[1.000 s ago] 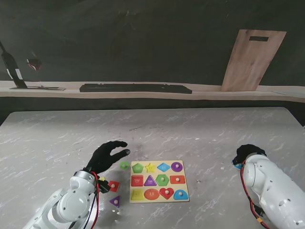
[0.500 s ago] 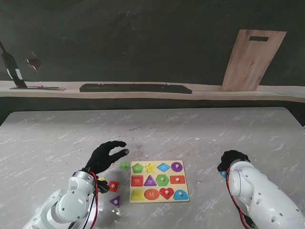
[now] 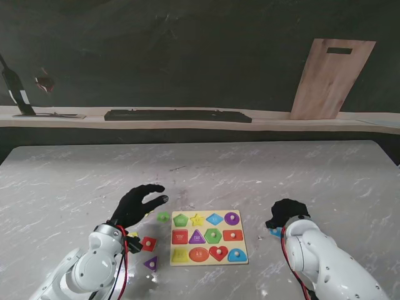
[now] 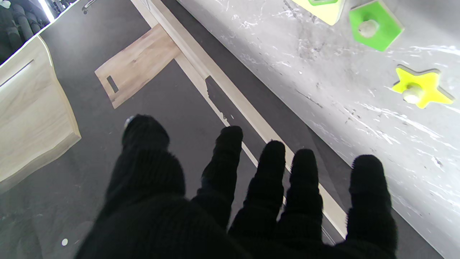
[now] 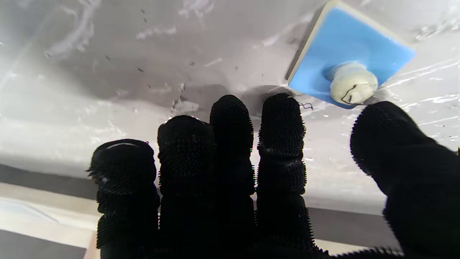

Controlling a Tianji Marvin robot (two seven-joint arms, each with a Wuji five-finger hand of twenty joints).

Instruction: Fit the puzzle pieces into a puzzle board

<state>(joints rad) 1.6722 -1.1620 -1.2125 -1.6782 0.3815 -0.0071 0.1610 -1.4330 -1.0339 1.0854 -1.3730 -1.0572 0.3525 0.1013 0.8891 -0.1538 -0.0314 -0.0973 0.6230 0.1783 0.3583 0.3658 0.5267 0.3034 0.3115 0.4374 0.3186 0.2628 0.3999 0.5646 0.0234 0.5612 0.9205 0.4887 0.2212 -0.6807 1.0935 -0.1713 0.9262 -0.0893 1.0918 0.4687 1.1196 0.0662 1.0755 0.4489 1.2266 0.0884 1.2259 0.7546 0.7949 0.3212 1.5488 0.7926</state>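
Note:
The yellow puzzle board (image 3: 245, 246) lies near me at the table's middle, about half of its slots filled with coloured pieces. My right hand (image 3: 286, 212) is down at the table top just right of it, fingers straight and apart. A blue square piece (image 5: 350, 77) with a white knob lies flat on the table between the thumb tip and index tip, not pinched; in the stand view only an edge of the blue square piece (image 3: 275, 232) shows. My left hand (image 3: 139, 205) is open left of the board, holding nothing. A green pentagon (image 3: 163, 217) and a yellow star (image 4: 418, 88) lie loose beside it.
A red piece (image 3: 149, 244) and a purple triangle (image 3: 151, 263) lie left of the board, near my left forearm. A wooden ledge (image 3: 187, 122) with a dark bar runs along the far edge. A wooden board (image 3: 331, 78) leans at the far right.
My right hand has slid left toward the board, and the blue piece has shifted left with it. The left hand has stayed where it was.

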